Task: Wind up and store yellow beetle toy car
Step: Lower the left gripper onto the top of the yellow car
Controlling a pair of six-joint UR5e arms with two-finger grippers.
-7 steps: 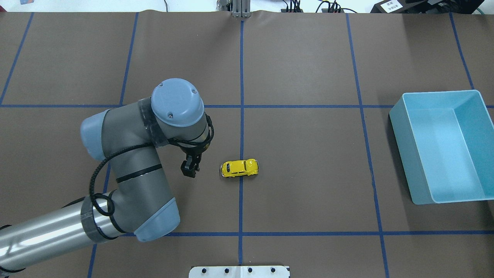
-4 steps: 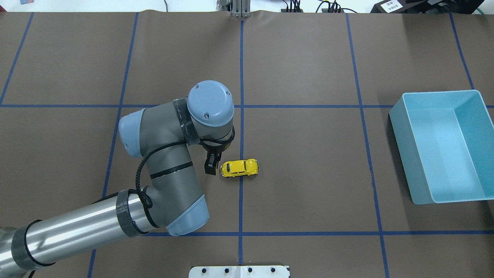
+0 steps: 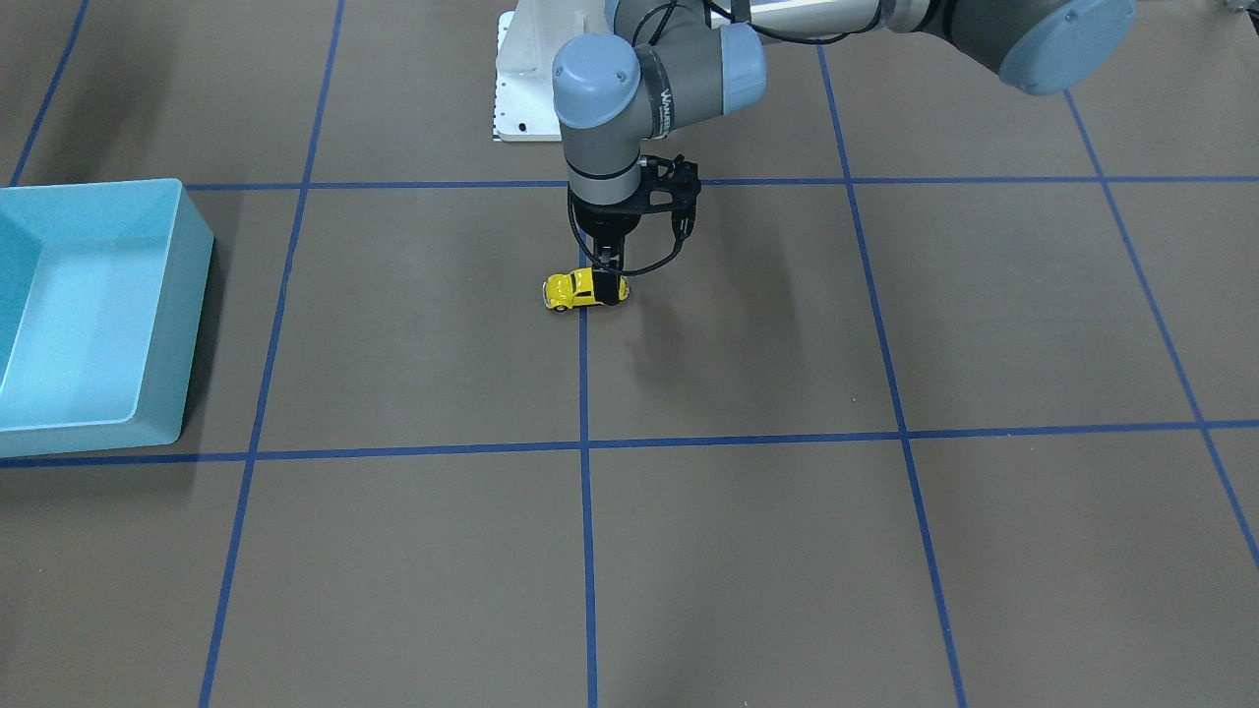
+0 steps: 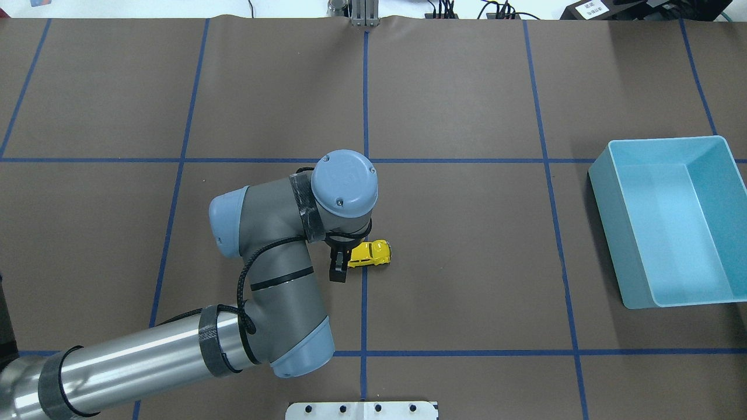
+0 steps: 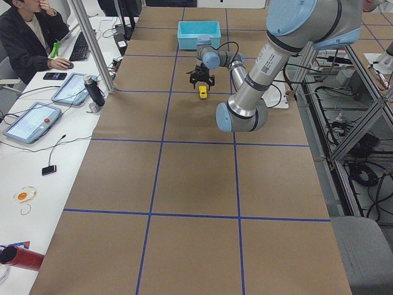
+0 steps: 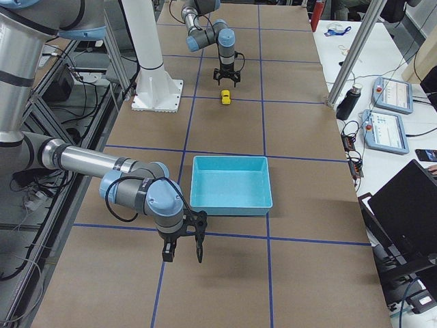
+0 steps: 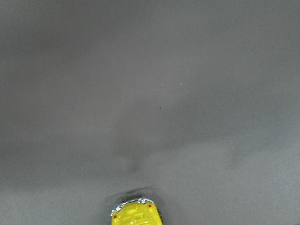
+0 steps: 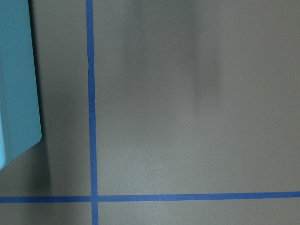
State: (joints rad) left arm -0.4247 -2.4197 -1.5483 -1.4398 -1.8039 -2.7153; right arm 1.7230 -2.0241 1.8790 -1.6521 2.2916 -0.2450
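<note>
The yellow beetle toy car [image 4: 372, 252] stands on its wheels on the brown table mat, on the centre blue line. It also shows in the front-facing view [image 3: 575, 290] and at the bottom edge of the left wrist view [image 7: 137, 214]. My left gripper [image 4: 342, 260] points straight down, open, with its fingers on either side of the car's left end. One finger [image 4: 338, 272] shows on the near side and the other is hidden under the wrist. My right gripper [image 6: 183, 251] shows only in the exterior right view, high over the mat near the bin. It is open.
A light blue open bin [image 4: 610, 233] stands at the table's right side, and it shows in the front-facing view [image 3: 192, 324] and the right wrist view [image 8: 16, 84]. A white base plate [image 4: 362, 411] lies at the near edge. Blue tape lines grid the mat.
My left arm has swung right. Its gripper has gone from left of the car to over the car's left end. The car has not moved.
</note>
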